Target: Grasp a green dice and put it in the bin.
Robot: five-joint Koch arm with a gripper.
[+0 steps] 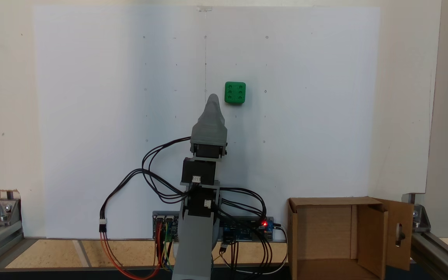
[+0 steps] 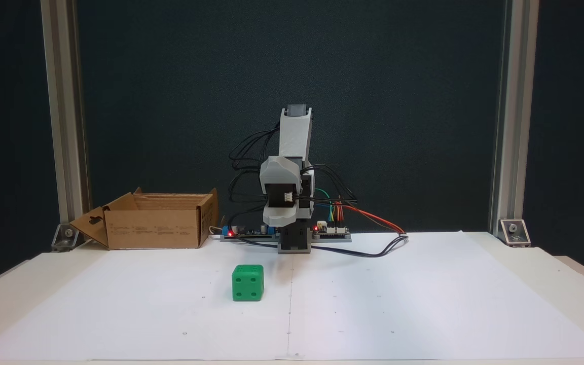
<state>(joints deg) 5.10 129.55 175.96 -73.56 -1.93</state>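
Note:
The green dice (image 1: 235, 92) (image 2: 247, 283) rests on the white paper sheet, its six-pip face up in a fixed view from above. The bin (image 1: 371, 229) (image 2: 155, 228) is an open brown cardboard box beside the arm's base, with one flap bearing a slot cutout. The arm is folded over its base. Its gripper (image 1: 213, 98) (image 2: 283, 219) hangs above the paper, short of the dice and a little to one side, touching nothing. The grey jaws are partly open.
The white paper sheet (image 1: 91, 116) (image 2: 424, 294) covers the table. Circuit boards with red lights (image 1: 263, 223) (image 2: 231, 233) and loose cables (image 1: 130, 182) (image 2: 373, 248) surround the arm's base. Aluminium frame posts (image 2: 64, 121) stand at the table's corners.

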